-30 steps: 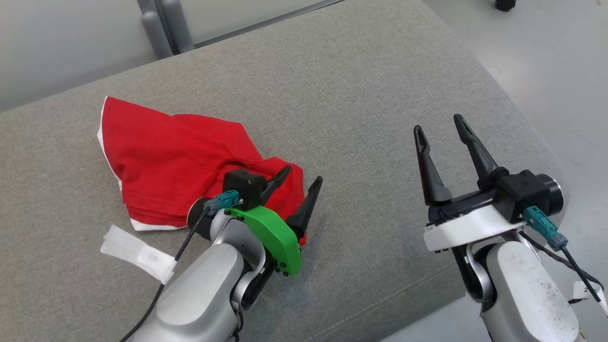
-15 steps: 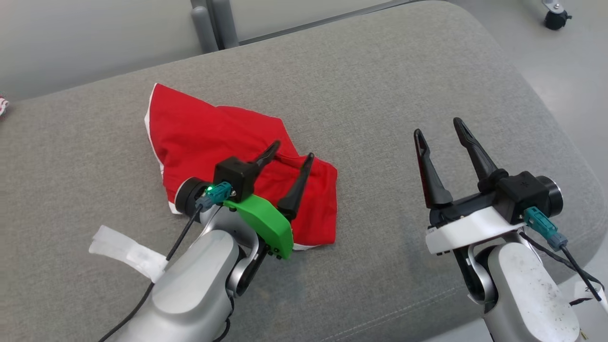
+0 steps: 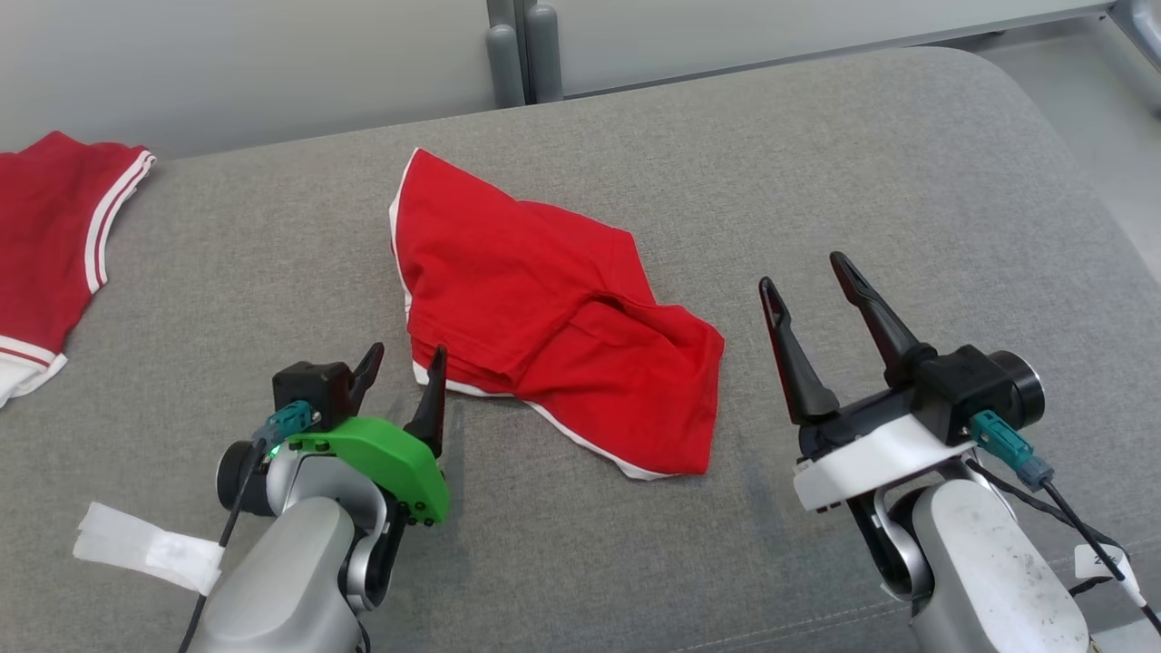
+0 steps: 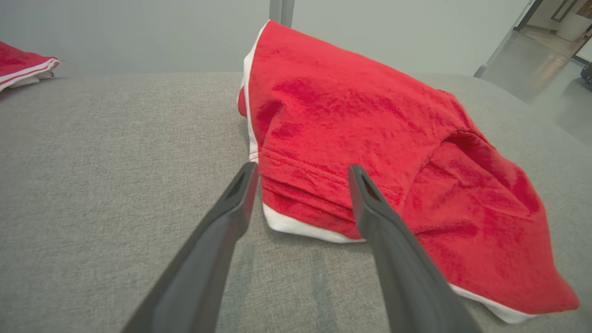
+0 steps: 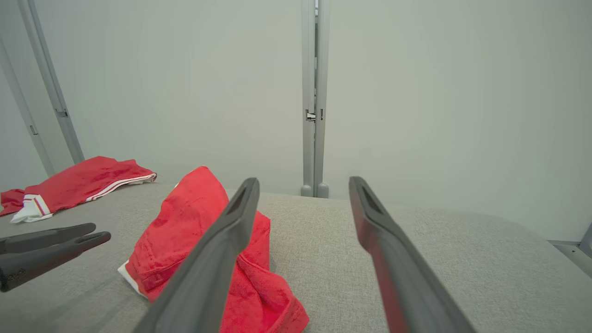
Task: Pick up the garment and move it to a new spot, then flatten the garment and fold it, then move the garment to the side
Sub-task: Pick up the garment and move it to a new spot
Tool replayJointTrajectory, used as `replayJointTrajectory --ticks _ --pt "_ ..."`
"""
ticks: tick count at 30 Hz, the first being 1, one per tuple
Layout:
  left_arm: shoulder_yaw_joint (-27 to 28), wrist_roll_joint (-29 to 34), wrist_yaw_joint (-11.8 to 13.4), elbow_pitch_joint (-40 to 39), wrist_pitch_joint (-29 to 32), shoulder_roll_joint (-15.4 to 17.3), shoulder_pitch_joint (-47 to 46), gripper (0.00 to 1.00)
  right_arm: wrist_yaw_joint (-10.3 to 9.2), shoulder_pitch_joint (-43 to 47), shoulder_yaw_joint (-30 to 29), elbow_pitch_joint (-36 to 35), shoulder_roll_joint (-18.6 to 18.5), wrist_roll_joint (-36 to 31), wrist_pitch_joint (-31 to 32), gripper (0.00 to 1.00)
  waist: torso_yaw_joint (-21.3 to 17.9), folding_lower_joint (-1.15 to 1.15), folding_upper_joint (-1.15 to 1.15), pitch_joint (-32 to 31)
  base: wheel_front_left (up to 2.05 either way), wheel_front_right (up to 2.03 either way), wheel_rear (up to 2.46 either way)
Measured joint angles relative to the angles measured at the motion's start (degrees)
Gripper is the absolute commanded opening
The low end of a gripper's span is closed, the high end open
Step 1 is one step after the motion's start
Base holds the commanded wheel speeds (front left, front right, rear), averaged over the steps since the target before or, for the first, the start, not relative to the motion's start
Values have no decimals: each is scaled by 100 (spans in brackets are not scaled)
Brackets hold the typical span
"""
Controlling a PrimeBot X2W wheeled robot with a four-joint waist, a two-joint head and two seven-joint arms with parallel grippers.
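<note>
The red white-trimmed cloth garment (image 3: pixel 544 317) lies rumpled on the grey upholstered cushion (image 3: pixel 816 163). My jaws are open and empty, with the left gripper (image 3: pixel 408 354) at its 8 o'clock and the right gripper (image 3: pixel 804 272) at 3. I'd pinch opposite hems (image 3: pixel 580 442) low, then pull outward.

A second red garment (image 3: pixel 45 245), well to the left of the left gripper (image 3: pixel 408 352), is cut off by the picture's edge.
</note>
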Motion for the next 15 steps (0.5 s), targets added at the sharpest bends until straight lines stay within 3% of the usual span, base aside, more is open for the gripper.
replayJointTrajectory --ticks 6,15 --pt "301 -218 25 213 -43 19 95 100 87 -1 168 26 19 -3 0 100 31 0 0 -36 0 0 0" --pt "623 -397 51 454 -49 14 12 100 119 -8 196 47 16 -71 0 100 -243 0 0 137 0 0 0"
